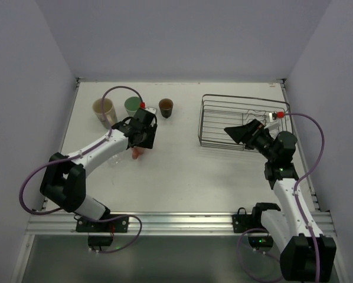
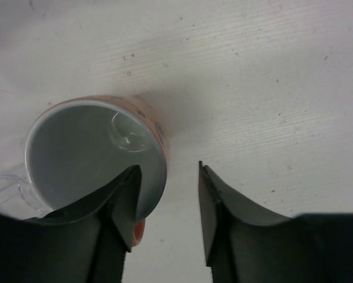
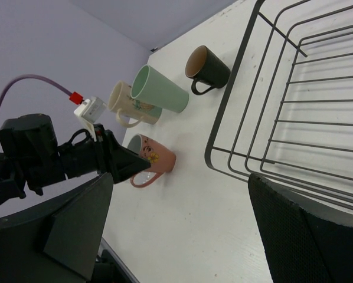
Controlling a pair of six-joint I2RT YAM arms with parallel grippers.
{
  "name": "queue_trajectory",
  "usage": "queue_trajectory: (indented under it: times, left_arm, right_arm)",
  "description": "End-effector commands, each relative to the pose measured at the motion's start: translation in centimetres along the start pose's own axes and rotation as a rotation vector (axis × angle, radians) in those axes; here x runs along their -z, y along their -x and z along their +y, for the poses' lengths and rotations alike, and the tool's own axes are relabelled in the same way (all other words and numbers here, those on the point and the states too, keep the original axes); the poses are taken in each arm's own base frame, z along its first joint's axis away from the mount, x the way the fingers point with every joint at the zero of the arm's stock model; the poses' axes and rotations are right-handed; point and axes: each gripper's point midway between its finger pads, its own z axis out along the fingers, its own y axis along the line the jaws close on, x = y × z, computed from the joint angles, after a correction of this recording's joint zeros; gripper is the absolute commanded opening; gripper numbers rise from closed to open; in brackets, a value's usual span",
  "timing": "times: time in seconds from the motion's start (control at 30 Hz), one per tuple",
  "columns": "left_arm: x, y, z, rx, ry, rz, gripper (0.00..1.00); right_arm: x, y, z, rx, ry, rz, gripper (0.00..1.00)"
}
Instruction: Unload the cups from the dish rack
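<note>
1. My left gripper stands parted, clamping nothing, with one finger over the salmon-pink cup's rim.
2. That cup stands upright on the table, well left of the dish rack.
3. My right gripper gapes wide, empty.

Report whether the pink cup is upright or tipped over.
Upright. The pink cup faces its mouth up at the left wrist camera, and the right wrist view shows it standing on its base.
</note>
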Motion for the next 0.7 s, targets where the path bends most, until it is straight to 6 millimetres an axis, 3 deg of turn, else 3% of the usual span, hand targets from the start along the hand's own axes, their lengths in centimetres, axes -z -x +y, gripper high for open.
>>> queue_trajectory:
  times: [0.0,0.07,0.3,0.33,0.4,0.43,0.53,0.63,0.67]
  left_arm:
    - [1.2,3.0,0.1,0.008,0.002,-0.081,0.53]
    - [1.8,3.6,0.3,0.013,0.008,-0.1,0.62]
    - [4.1,5.6,0.7,0.018,0.012,-0.167,0.66]
    - [5.6,6.6,0.8,0.029,0.001,-0.219,0.69]
    - [8.1,8.5,0.4,0.028,-0.046,-0.307,0.71]
    - [9.6,10.0,-0.2,0.031,-0.093,-0.383,0.72]
    - [16.7,12.2,-1.8,0.018,-0.268,-0.573,0.75]
    - [21.6,11.6,-3.7,-0.006,-0.451,-0.696,0.76]
    - [22.8,10.8,-4.9,-0.03,-0.538,-0.714,0.77]
  right_arm:
    - [0.0,2.0,1.5,0.069,0.011,-0.052,0.99]
    - [0.0,2.2,1.4,0.077,0.0,-0.059,0.99]
    - [0.5,3.3,0.0,0.117,-0.114,-0.098,0.98]
    - [0.9,4.7,-0.2,0.164,-0.163,-0.152,0.94]
    - [1.6,5.0,-2.0,0.179,-0.282,-0.157,0.85]
    - [2.3,6.4,-3.6,0.225,-0.391,-0.213,0.8]
    - [4.5,8.6,-7.0,0.265,-0.633,-0.293,0.69]
    - [4.9,9.4,-9.0,0.266,-0.745,-0.302,0.65]
    - [5.3,9.3,-10.9,0.254,-0.831,-0.286,0.61]
